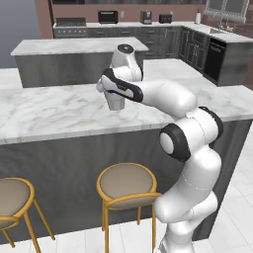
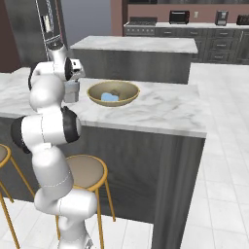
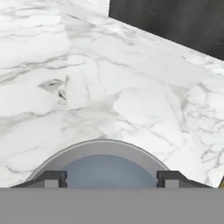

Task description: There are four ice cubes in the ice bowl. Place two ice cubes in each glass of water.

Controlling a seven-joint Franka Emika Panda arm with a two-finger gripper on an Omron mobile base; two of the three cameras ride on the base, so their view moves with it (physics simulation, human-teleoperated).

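Observation:
A grey-blue glass of water (image 3: 107,164) stands on the marble counter directly under my gripper (image 3: 111,179). My fingertips (image 3: 54,178) are spread wide over its rim with nothing between them, so the gripper is open. From the right base view the same glass (image 2: 71,93) sits just left of the olive-tan ice bowl (image 2: 127,92). Pale blue ice cubes (image 2: 109,97) lie clustered in the bowl. In the left base view the glass (image 1: 116,104) peeks out below my hand, and the arm hides the bowl.
The marble counter (image 3: 131,87) stretches beyond the glass to a dark cabinet face. Two round stools (image 1: 126,185) stand below the counter's near edge. A second island (image 2: 136,44) lies behind.

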